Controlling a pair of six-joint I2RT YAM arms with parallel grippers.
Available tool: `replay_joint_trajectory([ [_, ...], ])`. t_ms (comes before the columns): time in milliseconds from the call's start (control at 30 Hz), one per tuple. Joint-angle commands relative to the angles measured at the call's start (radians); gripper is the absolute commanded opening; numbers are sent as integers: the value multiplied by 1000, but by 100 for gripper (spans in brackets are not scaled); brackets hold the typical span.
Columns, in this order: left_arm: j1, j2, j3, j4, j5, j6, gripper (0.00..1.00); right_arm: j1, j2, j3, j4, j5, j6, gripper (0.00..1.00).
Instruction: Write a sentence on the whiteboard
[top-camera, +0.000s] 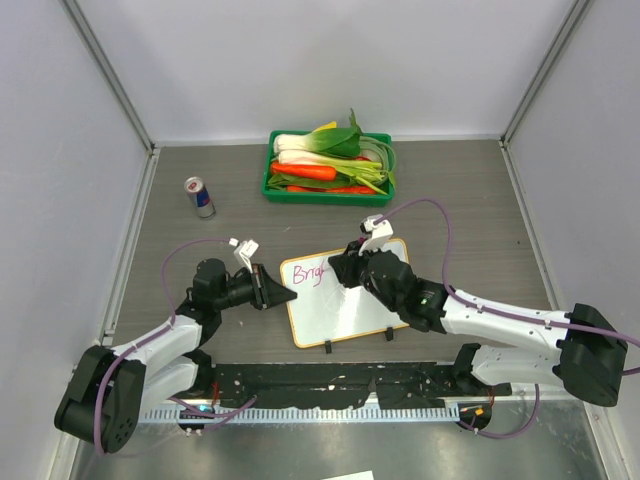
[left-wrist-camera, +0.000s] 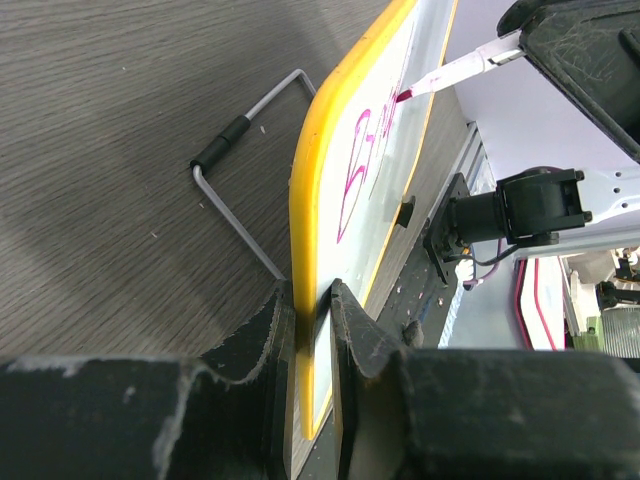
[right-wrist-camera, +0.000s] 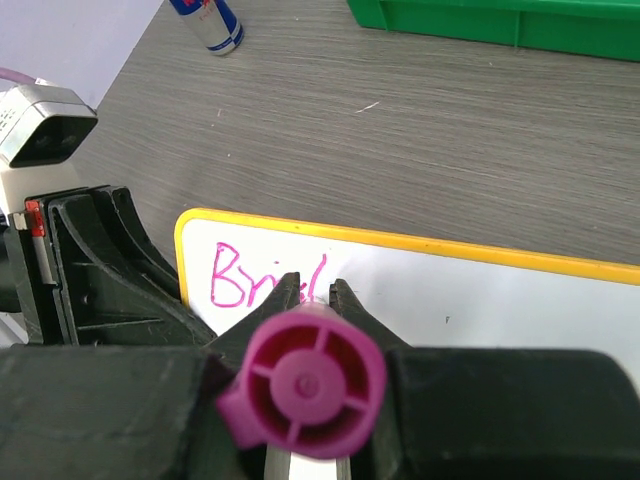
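Observation:
The whiteboard (top-camera: 345, 300) stands tilted on the table, white with a yellow rim and two black clips on its near edge. My left gripper (top-camera: 280, 294) is shut on the whiteboard's left edge (left-wrist-camera: 305, 300). My right gripper (top-camera: 345, 270) is shut on a magenta marker (right-wrist-camera: 305, 380), whose tip (left-wrist-camera: 405, 96) touches the board. The sentence (right-wrist-camera: 262, 275) stands as magenta letters reading about "Brig" at the board's top left; it also shows in the top view (top-camera: 310, 273) and the left wrist view (left-wrist-camera: 362, 160).
A green tray (top-camera: 328, 170) of vegetables stands at the back centre. A drink can (top-camera: 199, 197) stands back left. A wire stand (left-wrist-camera: 240, 190) props the board up from behind. Grey walls enclose the table on three sides.

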Motion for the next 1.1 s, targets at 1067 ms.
replay_joint_trajectory([
  [1067, -9, -8, -2, 0, -3, 27, 0, -11, -56, -51, -60, 22, -8, 1],
])
